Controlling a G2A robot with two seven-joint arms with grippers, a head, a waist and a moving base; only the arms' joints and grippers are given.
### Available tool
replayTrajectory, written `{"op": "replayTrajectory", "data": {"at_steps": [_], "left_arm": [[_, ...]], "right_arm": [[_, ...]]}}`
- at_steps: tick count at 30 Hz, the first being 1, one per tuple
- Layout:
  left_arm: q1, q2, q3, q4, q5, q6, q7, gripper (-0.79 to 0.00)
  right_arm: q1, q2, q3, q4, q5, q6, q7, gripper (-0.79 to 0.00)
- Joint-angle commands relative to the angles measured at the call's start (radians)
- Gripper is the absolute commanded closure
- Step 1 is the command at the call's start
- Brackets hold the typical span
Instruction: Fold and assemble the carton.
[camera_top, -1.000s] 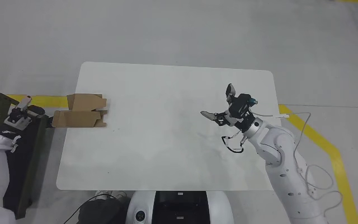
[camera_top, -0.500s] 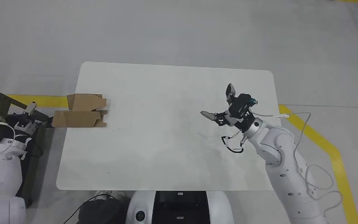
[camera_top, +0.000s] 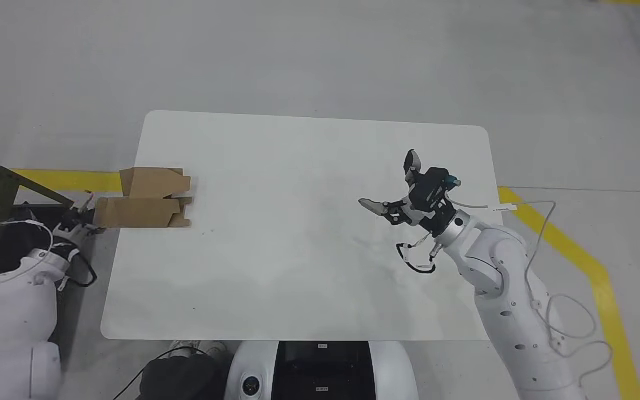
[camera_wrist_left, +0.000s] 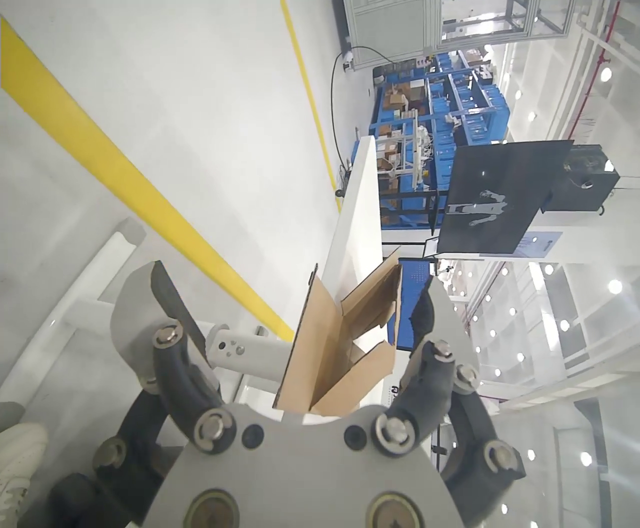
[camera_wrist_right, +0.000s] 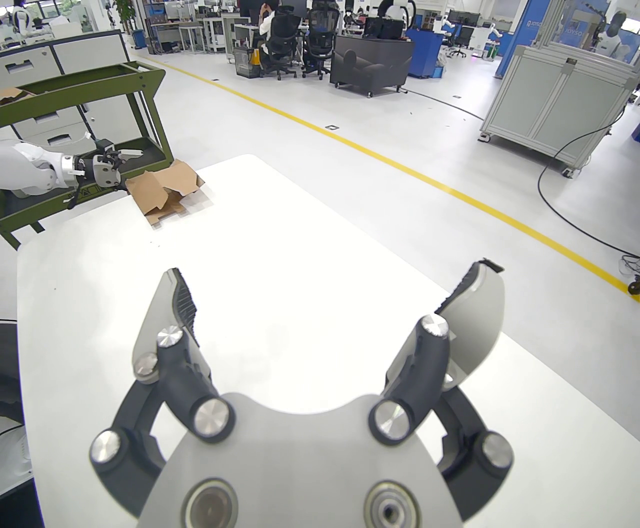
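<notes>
- Far left, off the table: the green cart (camera_wrist_right: 85, 75) stands beside the table's left end, and the left arm is in front of it.
- The left gripper (camera_wrist_left: 295, 290) sits just off the table's left edge and points at the carton. It's spread wide and has hold of nothing. In the left wrist view the carton's near end sits in the gap between the two fingers (camera_wrist_left: 165, 295), and neither pad seems to be on it. Can't tell if the cardboard touches the gripper's base plate.
- In the top view that same gripper (camera_top: 84, 216) is right at the overhanging end of the cardboard.
- The carton (camera_top: 150, 198) is plain brown cardboard, partly opened up, with notched flaps on the side towards the table's middle. It lies at the left edge of the table, with one end poking out past the edge. From the right wrist view (camera_wrist_right: 165, 192) the flaps look a bit lifted rather than dead flat.
- The white table (camera_top: 300, 260) has rounded corners.
- Over on the right side of the table, well apart from the carton, the right gripper (camera_top: 388, 181) hangs over the tabletop. It's wide open with nothing in it; the right wrist view (camera_wrist_right: 327, 275) shows bare tabletop between its ribbed pads (camera_wrist_right: 182, 300).
</notes>
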Motion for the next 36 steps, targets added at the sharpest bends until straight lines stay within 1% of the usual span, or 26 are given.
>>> {"op": "replayTrajectory", "data": {"at_steps": [1, 3, 4, 5, 6, 9, 10, 15, 16, 17, 18, 19, 28, 31, 36], "left_arm": [[-0.004, -0.002, 0.009, 0.003, 0.021, 0.002, 0.011, -0.785], [-0.009, -0.005, 0.014, 0.006, 0.031, 0.006, 0.016, -0.785], [-0.011, -0.007, 0.016, 0.008, 0.032, 0.011, 0.013, -0.760], [-0.013, -0.007, 0.017, 0.008, 0.035, 0.010, 0.012, -0.677], [-0.014, -0.008, 0.017, 0.009, 0.035, 0.008, 0.009, -0.576], [-0.016, -0.008, 0.017, 0.011, 0.033, 0.003, -0.005, -0.486], [-0.017, -0.008, 0.015, 0.011, 0.028, 0.003, -0.014, -0.379], [-0.019, -0.009, 0.008, 0.012, 0.008, -0.002, -0.051, -0.225], [-0.020, -0.009, 0.005, 0.013, 0.002, -0.005, -0.053, -0.169], [-0.020, -0.009, 0.002, 0.013, -0.006, -0.007, -0.058, -0.077], [-0.019, -0.009, 0.000, 0.013, -0.011, -0.011, -0.062, -0.015], [-0.019, -0.008, -0.002, 0.012, -0.015, -0.017, -0.065, 0.000], [-0.028, -0.003, -0.029, -0.004, -0.081, -0.042, -0.168, 0.000], [-0.037, -0.001, -0.049, -0.015, -0.132, -0.023, -0.209, 0.000], [-0.027, 0.009, -0.079, -0.085, -0.213, 0.022, -0.254, 0.000]], "right_arm": [[0.000, 0.000, 0.000, 0.000, 0.000, 0.000, 0.000, -0.785], [0.000, 0.000, 0.000, 0.000, 0.000, 0.000, 0.000, -0.785], [0.000, 0.000, 0.000, 0.000, 0.000, 0.000, 0.000, -0.785], [0.000, 0.000, 0.000, 0.000, 0.000, 0.000, 0.000, -0.785], [0.000, 0.000, 0.000, 0.000, 0.000, 0.000, 0.000, -0.785], [0.000, 0.000, 0.000, 0.000, 0.000, 0.000, 0.000, -0.785], [0.000, 0.000, 0.000, 0.000, 0.000, 0.000, 0.000, -0.785], [0.000, 0.000, 0.000, 0.000, 0.000, 0.000, 0.000, -0.785], [0.000, 0.000, 0.000, 0.000, 0.000, 0.000, 0.000, -0.785], [0.000, 0.000, 0.000, 0.000, 0.000, 0.000, 0.000, -0.785], [0.000, 0.000, 0.000, 0.000, 0.000, 0.000, 0.000, -0.785], [0.000, 0.000, 0.000, 0.000, 0.000, 0.000, 0.000, -0.785], [0.000, 0.000, 0.000, 0.000, 0.000, 0.000, 0.000, -0.785], [0.000, 0.000, 0.000, 0.000, 0.000, 0.000, 0.000, -0.785], [0.000, 0.000, 0.000, 0.000, 0.000, 0.000, 0.000, -0.785]]}}
